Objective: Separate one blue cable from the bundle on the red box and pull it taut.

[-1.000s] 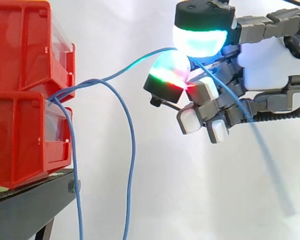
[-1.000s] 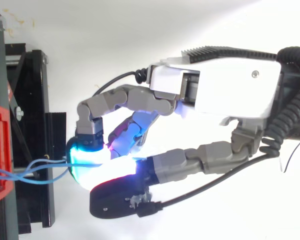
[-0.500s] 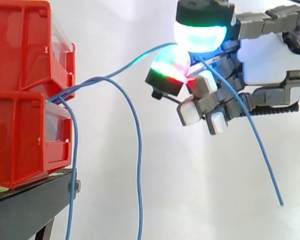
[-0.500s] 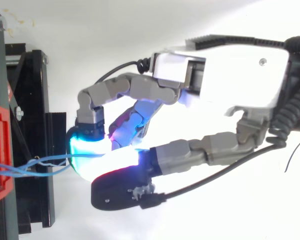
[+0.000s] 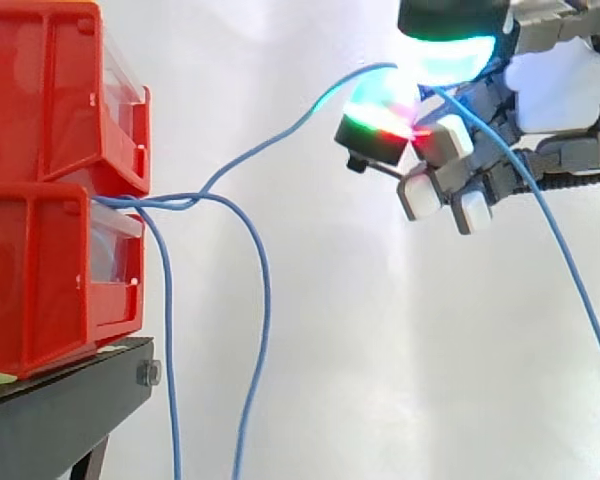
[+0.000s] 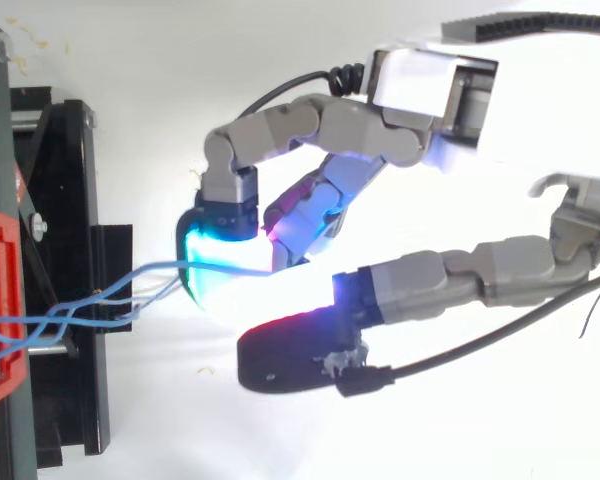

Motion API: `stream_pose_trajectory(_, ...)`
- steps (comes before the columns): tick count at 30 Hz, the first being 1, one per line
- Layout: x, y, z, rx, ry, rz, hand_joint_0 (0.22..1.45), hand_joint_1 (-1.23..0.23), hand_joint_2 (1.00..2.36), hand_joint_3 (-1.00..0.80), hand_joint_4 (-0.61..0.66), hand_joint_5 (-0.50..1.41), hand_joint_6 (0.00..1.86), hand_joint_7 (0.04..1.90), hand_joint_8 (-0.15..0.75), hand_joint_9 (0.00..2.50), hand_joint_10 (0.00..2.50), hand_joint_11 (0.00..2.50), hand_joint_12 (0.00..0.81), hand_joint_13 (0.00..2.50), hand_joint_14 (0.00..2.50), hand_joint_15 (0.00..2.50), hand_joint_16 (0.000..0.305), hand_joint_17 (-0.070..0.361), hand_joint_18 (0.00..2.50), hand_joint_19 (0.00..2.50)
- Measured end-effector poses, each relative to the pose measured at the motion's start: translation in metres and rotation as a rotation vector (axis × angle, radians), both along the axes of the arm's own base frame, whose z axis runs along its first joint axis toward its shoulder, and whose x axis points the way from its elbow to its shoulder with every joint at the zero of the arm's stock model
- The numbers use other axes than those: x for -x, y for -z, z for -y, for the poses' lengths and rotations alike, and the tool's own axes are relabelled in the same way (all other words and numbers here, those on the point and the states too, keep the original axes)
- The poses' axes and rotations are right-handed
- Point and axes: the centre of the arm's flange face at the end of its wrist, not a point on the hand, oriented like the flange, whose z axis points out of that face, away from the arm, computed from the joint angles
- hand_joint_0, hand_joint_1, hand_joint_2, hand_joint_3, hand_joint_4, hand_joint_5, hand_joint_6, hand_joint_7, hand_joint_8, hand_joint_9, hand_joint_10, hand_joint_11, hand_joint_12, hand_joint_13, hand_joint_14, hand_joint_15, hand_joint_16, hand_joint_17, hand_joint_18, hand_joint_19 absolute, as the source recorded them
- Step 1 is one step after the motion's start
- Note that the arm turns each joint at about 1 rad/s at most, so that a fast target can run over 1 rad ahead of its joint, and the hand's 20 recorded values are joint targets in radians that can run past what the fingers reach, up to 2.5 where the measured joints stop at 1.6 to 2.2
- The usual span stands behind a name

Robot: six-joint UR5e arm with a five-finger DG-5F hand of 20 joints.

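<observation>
One blue cable (image 5: 280,133) is being pinched by the hand (image 6: 420,85) between two glowing fingertips (image 5: 450,55), a cyan pad above and a green-and-red pad below. The other fingers are being carried curled underneath, clear of the cable.

In the side view the hand is being held high at the right, well apart from the bins, with its fingers pointing left and slightly down. In the top view the thumb and one finger are being bent in towards each other, closing on the cable at their tips.

From the pinch the cable is being led down and left in a shallow curve to the bins, not quite straight. Its free end is hanging in front of the hand, slanting down to the right.

Two red bins (image 5: 50,280) are being carried, stacked, on a black stand (image 5: 60,410). The cable and the rest of the bundle (image 5: 263,300) are being let out over the lower bin's front rim, under the upper bin. There the strands are crossing, and the others are drooping in loops before the white curtain (image 5: 380,350).
</observation>
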Motion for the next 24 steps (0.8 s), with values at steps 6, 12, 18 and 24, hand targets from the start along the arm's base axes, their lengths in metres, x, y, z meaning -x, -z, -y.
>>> stream_pose_trajectory(6,0.006,0.02,-0.001,0.0,0.017,-0.033,0.62,-0.77,1.01,-0.13,0.21,-0.1,0.62,1.13,0.335,0.99,0.01,0.87,0.365,0.85,0.01,0.46,0.043,0.096,0.92,0.51)
stream_pose_trajectory(12,0.008,0.033,-0.001,-0.023,0.032,-0.023,0.59,-0.77,1.01,-0.23,0.2,-0.11,0.63,1.13,0.337,0.99,0.01,0.86,0.364,0.85,0.01,0.47,0.043,0.097,0.91,0.53)
stream_pose_trajectory(18,0.008,0.034,-0.002,-0.024,0.032,-0.02,0.56,-0.56,1.01,-0.38,0.16,-0.1,0.62,1.16,0.328,1.02,0.01,0.85,0.347,0.84,0.02,0.48,0.04,0.09,0.87,0.58)
stream_pose_trajectory(24,0.008,0.034,-0.002,-0.025,0.033,-0.02,0.55,-0.43,1.0,-0.43,0.16,-0.09,0.6,1.19,0.325,1.02,0.02,0.84,0.351,0.84,0.02,0.48,0.041,0.092,0.88,0.61)
